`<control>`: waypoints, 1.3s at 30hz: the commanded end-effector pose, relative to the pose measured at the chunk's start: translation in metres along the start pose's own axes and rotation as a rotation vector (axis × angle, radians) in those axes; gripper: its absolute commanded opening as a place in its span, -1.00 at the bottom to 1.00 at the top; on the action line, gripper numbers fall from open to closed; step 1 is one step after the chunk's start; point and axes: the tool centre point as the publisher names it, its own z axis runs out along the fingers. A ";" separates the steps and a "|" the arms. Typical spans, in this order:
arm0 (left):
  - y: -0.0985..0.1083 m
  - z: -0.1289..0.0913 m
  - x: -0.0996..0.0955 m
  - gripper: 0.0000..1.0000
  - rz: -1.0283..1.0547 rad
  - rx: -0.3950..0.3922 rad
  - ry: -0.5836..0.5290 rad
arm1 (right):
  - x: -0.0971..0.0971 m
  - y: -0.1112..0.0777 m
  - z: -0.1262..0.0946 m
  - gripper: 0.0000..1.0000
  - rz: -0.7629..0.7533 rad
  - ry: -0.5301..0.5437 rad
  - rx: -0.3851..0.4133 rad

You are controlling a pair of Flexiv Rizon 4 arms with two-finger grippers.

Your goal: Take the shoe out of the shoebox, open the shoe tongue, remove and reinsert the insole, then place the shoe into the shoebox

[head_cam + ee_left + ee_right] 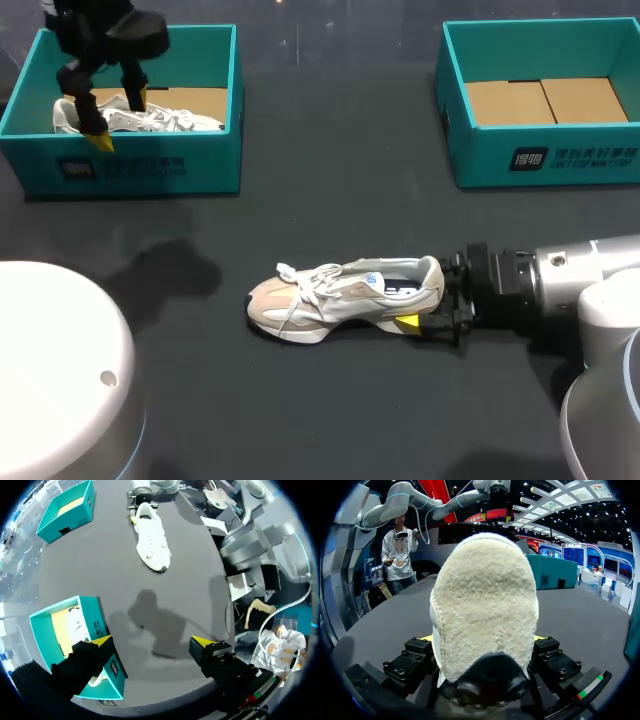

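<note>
**Shoe** [340, 295]: beige and white, with white laces. It lies on its sole on the tabletop [330, 200], about midway between the left and right edges and nearer the near edge than the boxes are. Its long axis runs along the near edge, toe to the left edge and heel to the right edge. A small blue tag shows inside the opening, its print too small to tell.

**Right tool** [428, 298]: comes in low from the right edge and is clamped on the shoe's heel, one finger on each side.

**Left box** [140, 165]: teal, at the far left corner. The front wall carries a black mark and a line of print. A brown card floor shows inside.

**Second shoe** [150, 120]: white, lying inside the left box.

**Left tool** [117, 118]: hangs above the left box with its fingers spread wide, holding nothing.

**Right box** [560, 160]: teal, at the far right corner, with the same kind of dark print on its front wall. A brown card floor shows inside.

**By view:**
- Right wrist view: shows only the shoe's cream, fleecy heel, which fills the gap between the fingers. The toe and laces are hidden.
- Left wrist view: shows the whole shoe from above, well apart from the left tool, with the right tool at the shoe's heel. The left box lies just under one finger.
</note>
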 end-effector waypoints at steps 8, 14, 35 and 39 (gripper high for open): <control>-0.010 0.002 0.008 1.00 -0.535 -0.075 -0.052 | 0.001 0.001 0.000 -1.00 0.000 -0.002 0.004; -0.034 0.008 0.018 1.00 -0.751 -0.034 -0.048 | 0.001 0.001 0.000 -1.00 0.000 -0.002 0.004; -0.110 0.031 0.059 1.00 -1.314 -0.070 -0.119 | 0.001 0.001 0.000 -1.00 0.000 -0.002 0.004; -0.124 0.036 0.063 1.00 -1.358 -0.069 -0.121 | 0.001 0.001 0.000 -1.00 0.000 -0.002 0.004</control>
